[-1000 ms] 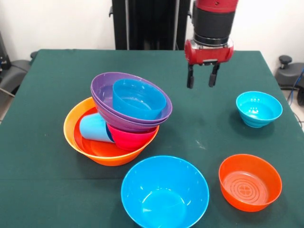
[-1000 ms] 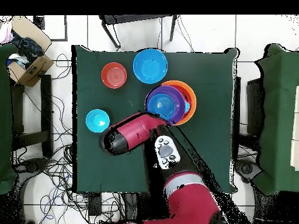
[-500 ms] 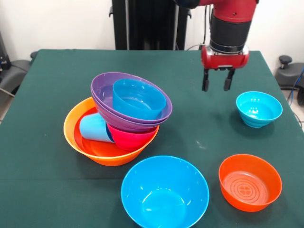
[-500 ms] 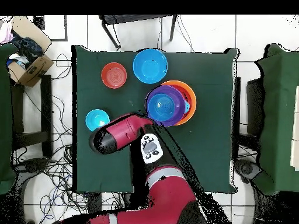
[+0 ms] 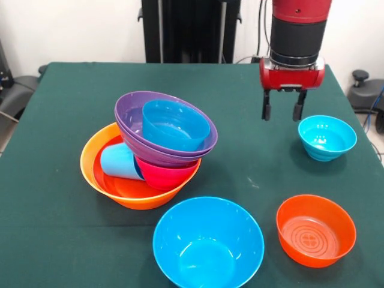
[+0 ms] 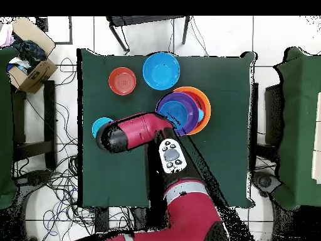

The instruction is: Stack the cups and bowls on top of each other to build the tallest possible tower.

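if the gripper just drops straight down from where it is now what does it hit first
Probably the bare green table, just beside the small cyan bowl. The open gripper points straight down, left of that bowl in the front view. Overhead, the arm hides part of the bowl, so clipping its rim can't be ruled out.

The bowls [image 5: 208, 243] and the light blue cup [image 5: 119, 162] look like smooth, glossy plastic. The surface [image 5: 72, 102] wears matt green cloth. The arm's red shell [image 6: 141, 130] shines.

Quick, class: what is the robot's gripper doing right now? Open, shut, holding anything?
Gripper: open, empty, hanging in the air beside the small cyan bowl.
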